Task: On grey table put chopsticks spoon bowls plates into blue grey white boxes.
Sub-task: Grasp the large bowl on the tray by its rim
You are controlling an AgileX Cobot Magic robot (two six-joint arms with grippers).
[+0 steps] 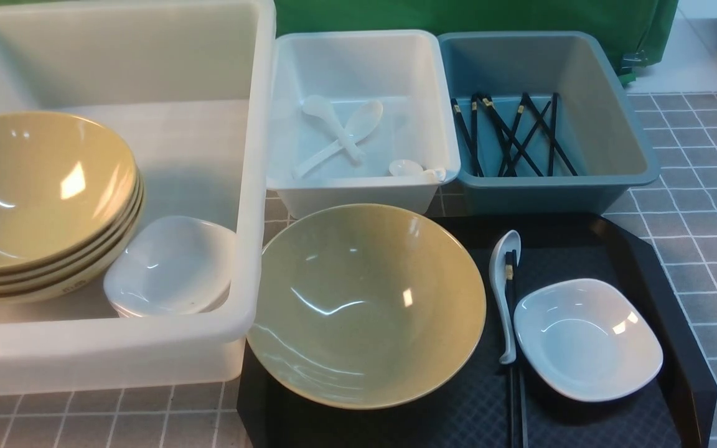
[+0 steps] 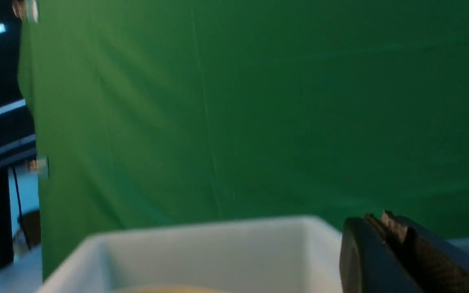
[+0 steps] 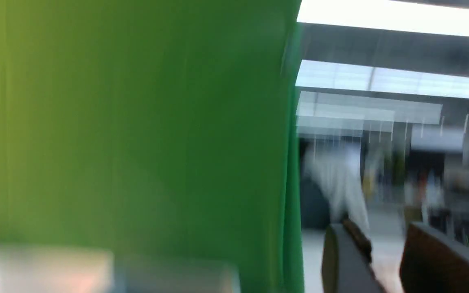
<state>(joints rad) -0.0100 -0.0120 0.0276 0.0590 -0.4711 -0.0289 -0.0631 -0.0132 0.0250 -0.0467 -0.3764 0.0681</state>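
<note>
On the black tray lie a yellowish bowl, a white spoon, black chopsticks and a small white plate. The big whitish box holds stacked bowls and plates. Spoons lie in the white box, and chopsticks in the blue-grey box. Neither gripper shows in the front view. My left gripper is shut on nothing, raised on the near side of the big whitish box. My right gripper is open and empty, raised toward the room.
The black tray with raised edges sits on the grey tiled table at the front right. A green cloth hangs behind the boxes. The three boxes stand side by side along the back.
</note>
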